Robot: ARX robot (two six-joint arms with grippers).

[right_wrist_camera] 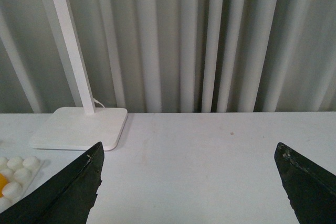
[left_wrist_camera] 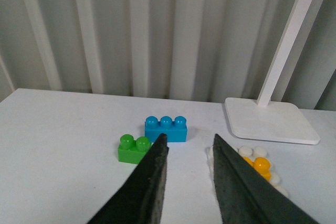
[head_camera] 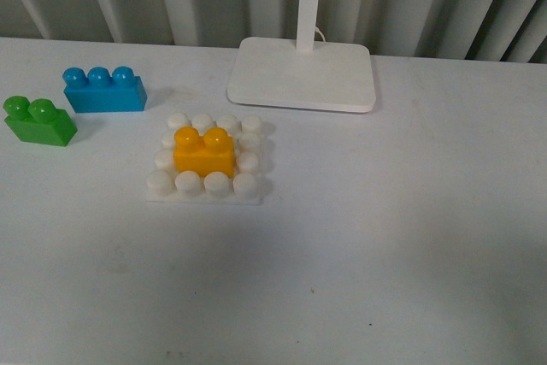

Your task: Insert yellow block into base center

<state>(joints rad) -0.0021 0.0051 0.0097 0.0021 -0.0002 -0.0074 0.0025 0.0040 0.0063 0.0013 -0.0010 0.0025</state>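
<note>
Going left to right on the desk (head_camera: 410, 237): the green brick (head_camera: 39, 120) and blue brick (head_camera: 103, 89) sit well clear, and the yellow block (head_camera: 203, 151) already sits in the middle of the base (head_camera: 205, 160), so the insert looks done to me and you'd only need a press if it's not fully seated. The left gripper (left_wrist_camera: 190, 153) has its fingers slightly parted around nothing, the right gripper (right_wrist_camera: 189, 169) is spread wide and empty. You've got loads of open desk in front and to the right, only the lamp foot (head_camera: 301, 74) crowds the base from behind.

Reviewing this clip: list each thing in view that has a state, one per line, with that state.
yellow block: seated upright on the base's center studs
base: flat on the table, holding the yellow block
green brick: loose on the table
blue brick: loose on the table
left gripper: open, empty
right gripper: wide open, empty
</note>
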